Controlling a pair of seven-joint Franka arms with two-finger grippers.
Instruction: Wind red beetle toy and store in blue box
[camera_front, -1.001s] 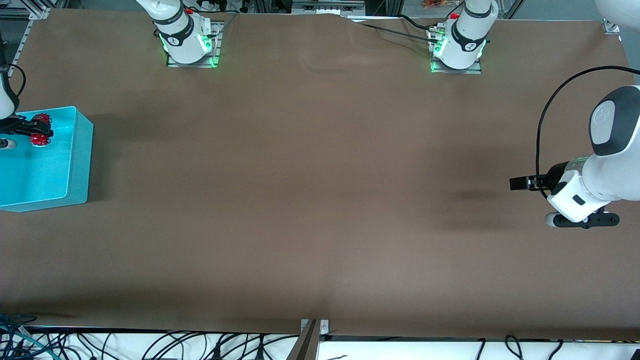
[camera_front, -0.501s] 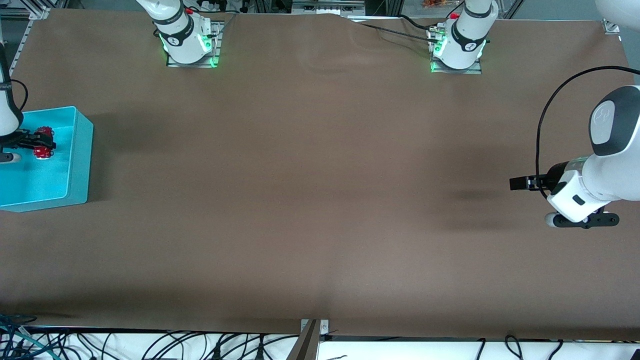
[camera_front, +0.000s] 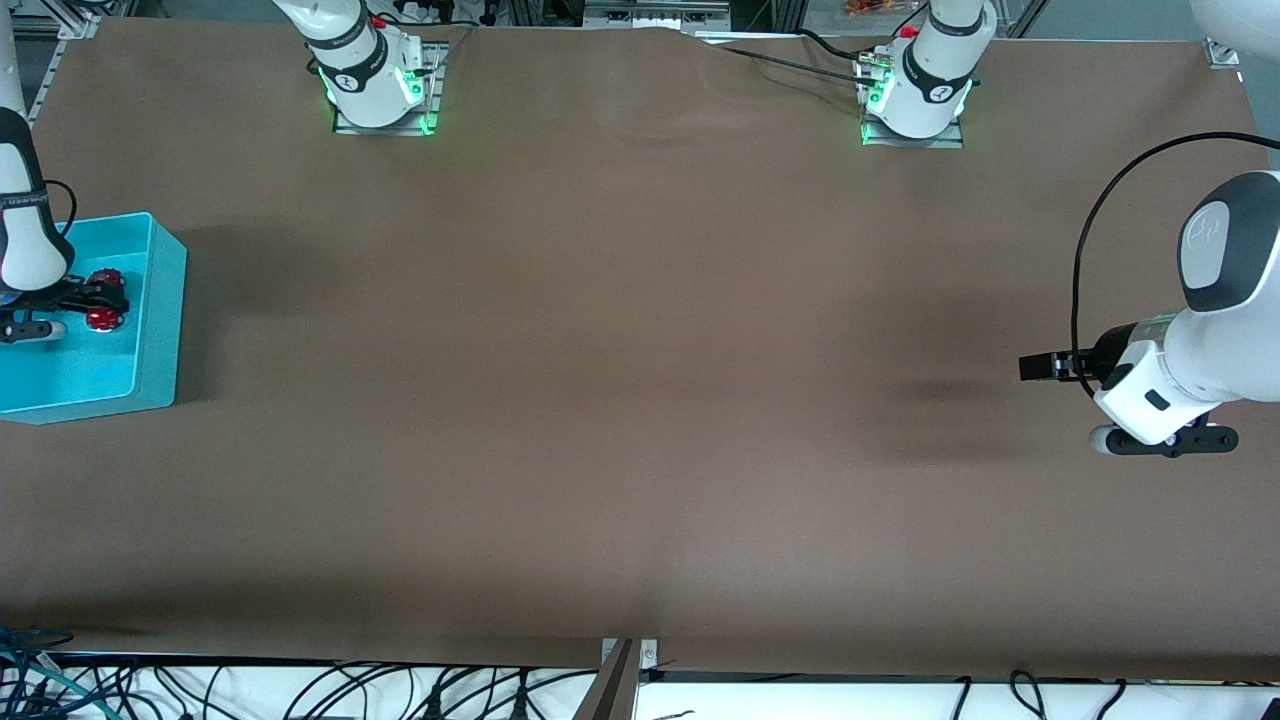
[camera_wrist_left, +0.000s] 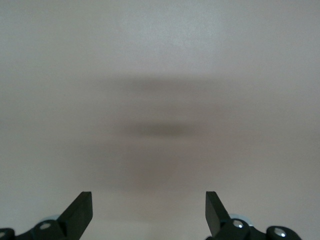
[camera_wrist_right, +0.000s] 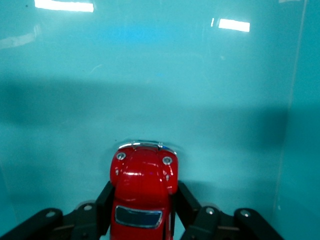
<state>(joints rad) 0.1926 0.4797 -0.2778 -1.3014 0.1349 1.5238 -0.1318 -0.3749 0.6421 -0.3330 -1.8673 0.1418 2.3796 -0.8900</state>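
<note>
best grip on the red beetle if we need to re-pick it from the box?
Grip the red beetle toy across its flat sides, from above or from the rear, as the right gripper does now inside the blue box. The rounded roof and hood would likely slip. The left gripper waits open.

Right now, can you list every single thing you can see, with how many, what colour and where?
toy car: one, shiny red, inside the box, held between the right pincer's fingers.
box: one, turquoise blue, open top, at the right arm's end of the table.
table: one, brown.
cables: many, black, white and teal, along the table edge nearest the front camera.
right pincer: one, black, shut on the toy car, in the box.
left pincer: one, black, open, over bare table at the left arm's end, waiting.
</note>
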